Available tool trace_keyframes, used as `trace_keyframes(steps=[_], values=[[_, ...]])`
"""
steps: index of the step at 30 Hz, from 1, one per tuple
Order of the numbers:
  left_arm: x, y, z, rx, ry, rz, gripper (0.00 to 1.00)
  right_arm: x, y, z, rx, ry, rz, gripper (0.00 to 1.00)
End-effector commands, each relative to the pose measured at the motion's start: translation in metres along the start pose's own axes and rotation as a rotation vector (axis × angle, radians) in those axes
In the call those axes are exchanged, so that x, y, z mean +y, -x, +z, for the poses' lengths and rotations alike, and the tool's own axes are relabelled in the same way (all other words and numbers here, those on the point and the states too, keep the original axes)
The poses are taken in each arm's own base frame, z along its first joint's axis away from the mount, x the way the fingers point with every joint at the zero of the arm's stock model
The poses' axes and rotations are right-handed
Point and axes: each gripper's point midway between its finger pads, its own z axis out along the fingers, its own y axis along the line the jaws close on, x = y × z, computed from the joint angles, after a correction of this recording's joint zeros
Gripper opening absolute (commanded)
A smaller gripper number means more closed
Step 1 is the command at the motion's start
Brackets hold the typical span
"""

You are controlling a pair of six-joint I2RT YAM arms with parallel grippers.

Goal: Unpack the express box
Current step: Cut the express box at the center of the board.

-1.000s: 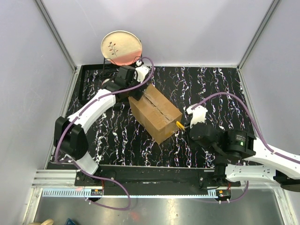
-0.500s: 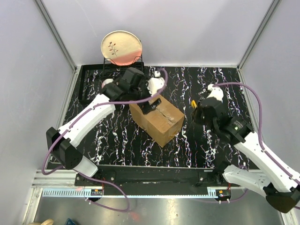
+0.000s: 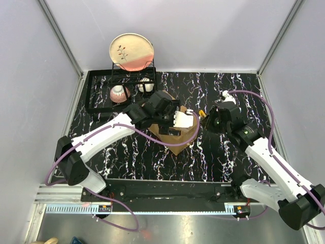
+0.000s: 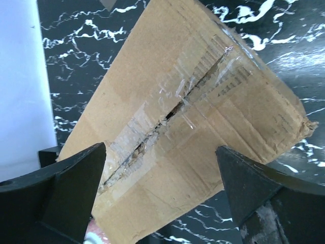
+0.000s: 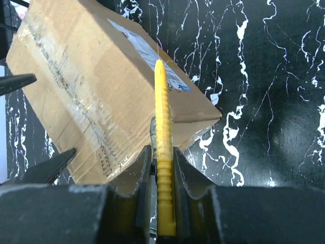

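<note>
Left claw (image 4: 161, 152) has swung off the far-left corner of the express box (image 4: 152, 66) and now hangs over its top. The jaws have gone to full spread, holding nothing, one finger on each side of the taped seam.

Right claw (image 5: 162, 157) has backed off the box's near-right end and sits just right of it, clamped on a yellow ridged tool (image 5: 161, 117). The tip points back over the box's right end. I can't tell if it touches.

The box hasn't noticeably shifted: mid-table (image 3: 238, 91), skewed, flaps down. The tape along the seam looks ragged and split, with a dark gap showing through. My read is that cutting is done or nearly so, and the left claw is lining up to work a flap open. Nothing is out of the box yet.

Room:
- The box's far-left corner is near the dish rack (image 3: 96, 94), which holds a plate (image 3: 131, 51) and bowls. A flap swung that way could foul it.
- The table is open to the near side and to the right of the box.
- The two claws are close together at the box's right end, and the tool tip is the thing to watch.
- The left arm's cable loops low across the box's near-right edge and could snag on a rising flap.
</note>
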Motion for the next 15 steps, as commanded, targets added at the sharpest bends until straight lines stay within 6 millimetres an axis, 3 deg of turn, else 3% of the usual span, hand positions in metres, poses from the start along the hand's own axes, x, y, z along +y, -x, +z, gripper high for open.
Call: trace_keyframes(steps=[1, 4, 8, 13, 15], values=[[0.024, -0.005, 0.001, 0.078, 0.059, 0.111, 0.99, 0.012, 0.009, -0.008, -0.040, 0.089, 0.010, 0.00], [0.024, 0.010, -0.018, 0.062, 0.026, 0.040, 0.99, 0.011, 0.010, -0.022, -0.055, 0.113, -0.018, 0.00], [0.035, 0.047, -0.061, -0.028, 0.016, -0.057, 0.99, 0.027, 0.010, -0.051, -0.065, 0.235, -0.078, 0.00], [0.033, 0.075, -0.097, -0.131, -0.042, -0.002, 0.99, 0.077, -0.008, -0.094, 0.032, 0.572, -0.179, 0.00], [0.024, 0.089, -0.118, -0.243, -0.138, 0.014, 0.99, 0.097, -0.017, -0.111, 0.084, 0.714, -0.197, 0.00]])
